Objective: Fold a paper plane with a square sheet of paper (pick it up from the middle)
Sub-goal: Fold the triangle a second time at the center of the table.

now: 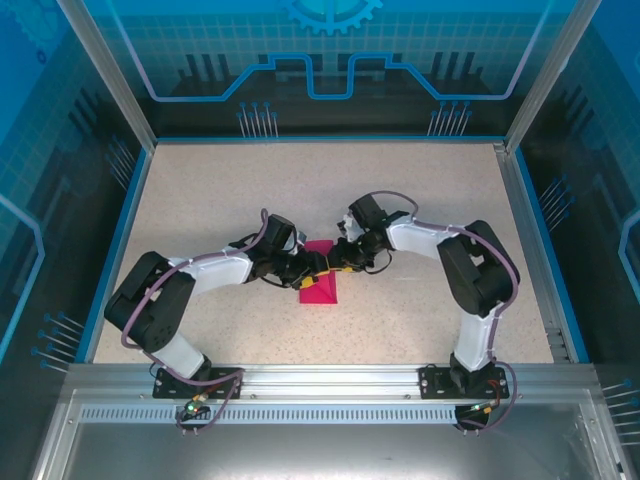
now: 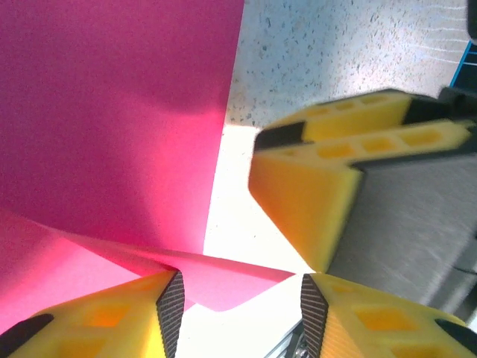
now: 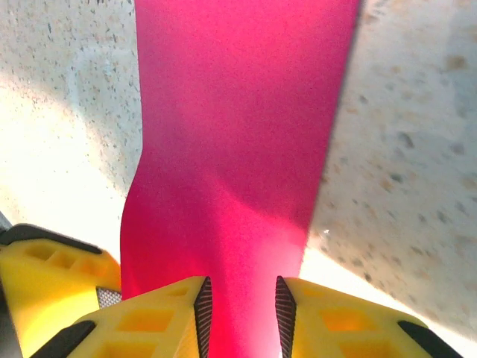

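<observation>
Sheet of paper (image 1: 320, 288) mid-fold at centre of surface (image 1: 420, 200), between both arms.
Lies partly folded, long axis near to far, seemingly narrower toward far end. Straddled by left end effector (image 2: 240, 298), jaws apart over a raised flap, likely for creasing. Met by right end effector (image 3: 242, 298), fingers narrowly spaced around the strip, probably steadying; grip impossible to tell.

My left arm (image 1: 205, 272) and right arm (image 1: 430, 236) are both elbowed outward, wrists reaching in, tips almost meeting down low. Left gripper (image 2: 242, 287): jaws well apart. Right gripper (image 3: 243, 292): jaws only a narrow gap apart, can't tell if clamped.
</observation>
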`<state>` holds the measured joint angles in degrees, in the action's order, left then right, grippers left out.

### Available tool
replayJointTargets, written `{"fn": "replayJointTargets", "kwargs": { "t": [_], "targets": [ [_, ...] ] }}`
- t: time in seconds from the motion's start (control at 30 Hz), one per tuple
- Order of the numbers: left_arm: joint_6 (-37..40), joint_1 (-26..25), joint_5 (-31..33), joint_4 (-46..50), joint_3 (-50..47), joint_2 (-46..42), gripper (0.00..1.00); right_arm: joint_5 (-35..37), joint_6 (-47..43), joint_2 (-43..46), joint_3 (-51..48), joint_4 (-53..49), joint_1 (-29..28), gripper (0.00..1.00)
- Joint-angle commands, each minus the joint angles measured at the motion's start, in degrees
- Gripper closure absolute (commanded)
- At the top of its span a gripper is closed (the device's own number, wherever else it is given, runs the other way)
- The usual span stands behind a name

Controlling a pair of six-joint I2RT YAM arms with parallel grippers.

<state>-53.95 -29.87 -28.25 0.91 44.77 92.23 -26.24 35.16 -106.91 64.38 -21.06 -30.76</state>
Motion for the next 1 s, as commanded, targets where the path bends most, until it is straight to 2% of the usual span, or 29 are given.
{"fn": "replayJointTargets", "kwargs": {
  "t": [0.0,0.37,0.47,0.67,0.97],
  "targets": [
    [0.0,-0.2,1.1,-1.1,2.1,1.9,0.51,-1.4,1.2,4.7,-3.3,1.2,1.8,0.68],
    [0.0,-0.2,1.7,-1.2,2.3,3.1,0.48,-4.3,-1.8,8.8,-8.7,5.3,2.3,0.57],
    [0.2,-0.2,2.2,-0.8,2.2,3.0,0.56,-4.3,-2.4,8.5,-8.2,5.2,1.4,0.57],
    [0.8,-0.3,2.7,0.4,1.9,2.6,0.74,-4.9,-1.9,6.3,-6.8,6.1,0.1,0.64],
    [1.4,-0.3,2.5,1.2,1.9,2.5,0.79,-6.5,-2.1,2.7,-4.0,6.7,-0.9,0.7]
  ]
}}
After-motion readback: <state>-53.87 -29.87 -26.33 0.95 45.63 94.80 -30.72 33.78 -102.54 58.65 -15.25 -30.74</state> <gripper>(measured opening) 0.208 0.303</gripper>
